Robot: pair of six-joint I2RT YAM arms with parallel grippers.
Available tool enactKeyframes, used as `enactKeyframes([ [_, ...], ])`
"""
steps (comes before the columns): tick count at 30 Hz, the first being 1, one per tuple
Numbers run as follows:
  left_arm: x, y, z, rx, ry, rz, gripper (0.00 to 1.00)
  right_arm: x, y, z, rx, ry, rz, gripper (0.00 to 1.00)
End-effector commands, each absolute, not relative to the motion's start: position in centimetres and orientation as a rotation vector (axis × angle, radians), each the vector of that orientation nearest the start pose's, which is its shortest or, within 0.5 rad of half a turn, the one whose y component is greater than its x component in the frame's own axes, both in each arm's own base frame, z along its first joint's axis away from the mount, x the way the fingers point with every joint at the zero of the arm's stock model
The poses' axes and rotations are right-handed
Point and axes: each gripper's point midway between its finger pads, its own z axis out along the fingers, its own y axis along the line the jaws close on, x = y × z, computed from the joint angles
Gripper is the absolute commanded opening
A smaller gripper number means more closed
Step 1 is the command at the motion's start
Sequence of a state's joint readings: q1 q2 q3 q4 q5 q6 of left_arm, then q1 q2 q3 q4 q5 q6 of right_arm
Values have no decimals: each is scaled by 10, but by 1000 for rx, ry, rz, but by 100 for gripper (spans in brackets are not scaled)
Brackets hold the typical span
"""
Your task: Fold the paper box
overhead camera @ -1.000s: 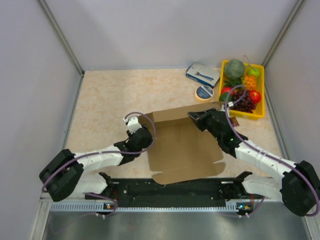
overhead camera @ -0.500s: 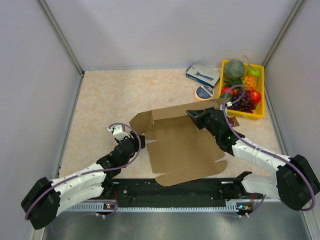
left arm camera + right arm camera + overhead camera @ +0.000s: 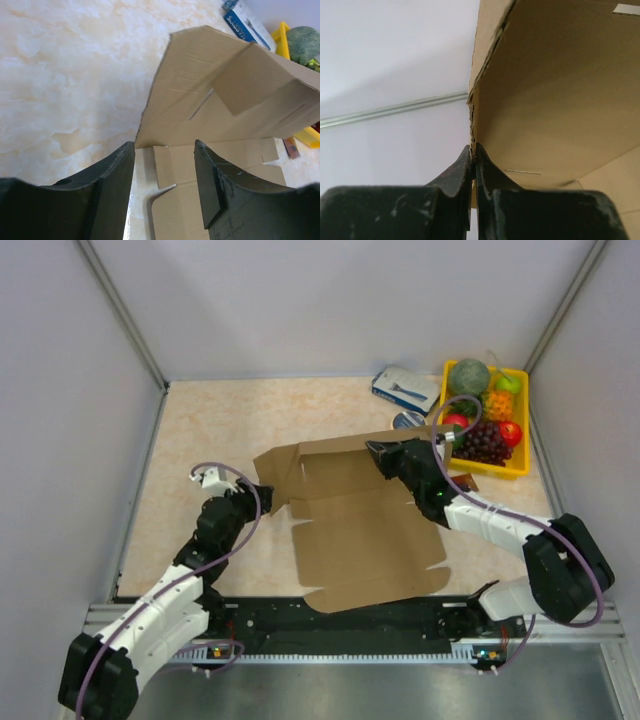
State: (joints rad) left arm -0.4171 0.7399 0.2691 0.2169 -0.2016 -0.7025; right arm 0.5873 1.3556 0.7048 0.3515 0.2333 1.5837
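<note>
The paper box point(image 3: 370, 550) is a brown cardboard blank lying flat in the middle of the table, with its far panel point(image 3: 320, 468) tilted up and a side flap sticking out to the left. My right gripper point(image 3: 378, 454) is shut on the top edge of that raised panel; in the right wrist view the jaws point(image 3: 473, 150) pinch the cardboard edge point(image 3: 560, 100). My left gripper point(image 3: 262, 498) stands open beside the box's left side flap, holding nothing. In the left wrist view its fingers point(image 3: 115, 190) frame the raised panel point(image 3: 225, 100) and a slotted tab.
A yellow fruit tray point(image 3: 505, 472) stands at the back right, close behind the right arm. A blue-and-white carton point(image 3: 405, 388) lies left of it, with a round tape roll point(image 3: 404, 420) partly hidden by the raised panel. White walls enclose three sides.
The right gripper has carried the far panel back and left. The left arm has drawn away leftward from the box's left edge, and the side flap now sticks out.
</note>
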Motion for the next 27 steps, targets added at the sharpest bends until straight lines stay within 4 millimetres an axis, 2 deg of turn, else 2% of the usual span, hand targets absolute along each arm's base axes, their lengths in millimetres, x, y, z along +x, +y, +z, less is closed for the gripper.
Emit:
enactKeyframes([
  [1,286,-125,169,-327,1766,-651,53,391,248,238,1167,1572,1291,0],
  [2,285,-123,172,-325,1753,-647,53,393,248,241,1166,1563,1291,0],
  [3,283,-121,169,-329,1761,-636,52,398,249,253,1162,1533,1299,0],
  [5,280,-117,172,-332,1748,-629,52,405,253,258,1148,1533,1287,0],
  [6,279,-115,174,-338,1745,-623,52,409,255,269,1143,1513,1301,0],
  [8,277,-111,176,-356,1740,-616,54,414,262,269,1150,1514,1310,0],
  [9,276,-110,178,-359,1736,-616,55,418,265,278,1146,1500,1324,0],
  [11,275,-106,174,-387,1755,-597,55,424,271,273,1155,1514,1316,0],
  [13,276,-102,172,-409,1766,-576,55,428,275,277,1153,1512,1323,0],
  [14,277,-103,164,-414,1796,-570,55,428,276,275,1156,1516,1320,0],
  [15,279,-105,165,-412,1806,-575,53,429,275,270,1163,1523,1306,0],
  [16,281,-110,157,-402,1849,-582,52,429,276,267,1166,1531,1298,0],
  [18,287,-116,156,-412,1870,-601,50,429,276,259,1167,1543,1289,0],
  [19,289,-121,147,-411,1905,-613,50,429,276,256,1170,1547,1287,0],
  [21,298,-130,152,-413,1863,-674,49,428,277,245,1177,1563,1279,0],
  [23,302,-139,139,-405,1881,-710,57,427,276,240,1188,1567,1277,0],
  [24,310,-145,153,-379,1811,-749,59,428,275,239,1192,1567,1269,0],
  [25,313,-149,143,-358,1833,-750,59,427,275,237,1195,1575,1261,0],
  [27,322,-157,152,-351,1781,-776,60,428,276,240,1191,1575,1265,0],
])
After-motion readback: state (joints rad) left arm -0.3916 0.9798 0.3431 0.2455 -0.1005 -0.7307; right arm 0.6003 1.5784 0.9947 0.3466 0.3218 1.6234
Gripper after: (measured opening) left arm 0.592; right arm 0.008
